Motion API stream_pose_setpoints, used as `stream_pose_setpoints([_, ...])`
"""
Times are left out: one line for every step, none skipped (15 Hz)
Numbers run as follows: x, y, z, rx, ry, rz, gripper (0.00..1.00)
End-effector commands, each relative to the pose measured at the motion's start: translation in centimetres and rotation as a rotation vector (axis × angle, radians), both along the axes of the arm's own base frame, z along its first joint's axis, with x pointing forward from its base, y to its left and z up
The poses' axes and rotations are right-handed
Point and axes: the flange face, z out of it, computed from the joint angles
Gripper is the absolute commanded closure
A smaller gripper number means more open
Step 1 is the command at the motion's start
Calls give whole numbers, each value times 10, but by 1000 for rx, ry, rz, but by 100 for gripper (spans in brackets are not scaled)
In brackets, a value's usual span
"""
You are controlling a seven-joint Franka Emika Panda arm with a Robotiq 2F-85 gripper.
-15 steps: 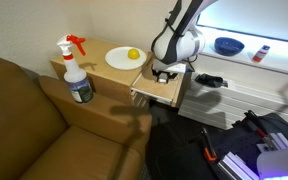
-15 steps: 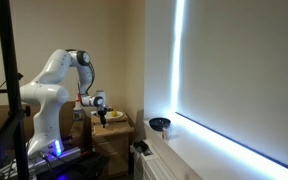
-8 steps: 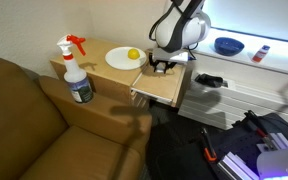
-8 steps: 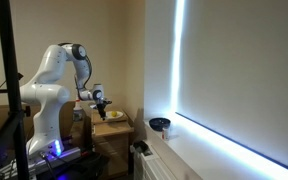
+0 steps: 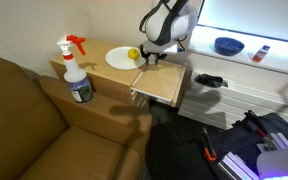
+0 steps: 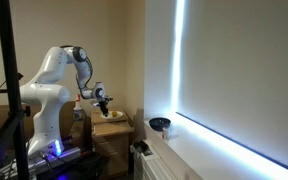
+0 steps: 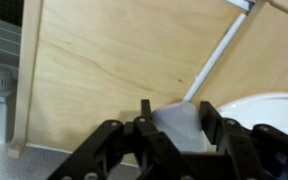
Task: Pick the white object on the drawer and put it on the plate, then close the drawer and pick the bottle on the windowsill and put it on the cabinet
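My gripper (image 7: 174, 115) is shut on the white object (image 7: 180, 128), which sits between its two black fingers in the wrist view. In an exterior view my gripper (image 5: 151, 57) hangs above the inner end of the open wooden drawer (image 5: 164, 84), right beside the white plate (image 5: 118, 60). The plate holds a yellow fruit (image 5: 133, 54), and its rim shows in the wrist view (image 7: 274, 108). The bottle on the windowsill (image 5: 261, 53) is small with a red lower part. In an exterior view the arm (image 6: 79, 70) holds my gripper (image 6: 101, 97) above the cabinet (image 6: 112, 127).
A spray bottle with a red trigger (image 5: 75, 70) stands on the sofa's armrest. A blue bowl (image 5: 228, 45) sits on the windowsill. A brown sofa (image 5: 34, 120) fills the left foreground. Dark gear and cables (image 5: 244, 140) lie on the floor at right.
My gripper has lifted out of the drawer with the white object and moved up and left toward the plate. The drawer stays open.
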Motion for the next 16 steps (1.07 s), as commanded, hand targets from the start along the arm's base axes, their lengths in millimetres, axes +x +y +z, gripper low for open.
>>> stream_pose_setpoints([49, 24, 30, 58, -33, 9, 73])
stream_pose_setpoints([58, 33, 35, 81, -20, 3, 73])
stream_pose_setpoints([36, 23, 33, 49, -40, 1, 48])
stream_pose_setpoints([45, 30, 41, 63, -39, 0, 48])
stream_pose_setpoints([50, 34, 43, 71, -40, -1, 48])
stream_pose_setpoints([53, 35, 42, 73, -38, -1, 48])
stream_pose_setpoints([54, 35, 40, 73, -36, -2, 73])
stream_pose_setpoints([56, 35, 31, 77, -14, 9, 73])
stream_pose_setpoints([62, 39, 29, 102, -24, 16, 73])
stream_pose_setpoints([66, 43, 30, 124, -37, 22, 73])
stream_pose_setpoints([72, 47, 31, 150, -48, 23, 73])
stream_pose_setpoints([79, 52, 32, 169, -46, 26, 73])
stream_pose_setpoints([84, 56, 30, 189, -33, 28, 73])
stream_pose_setpoints([90, 60, 25, 195, -24, 25, 73])
stream_pose_setpoints([96, 64, 17, 207, -5, 18, 73])
stream_pose_setpoints([99, 70, 10, 230, 19, 25, 73])
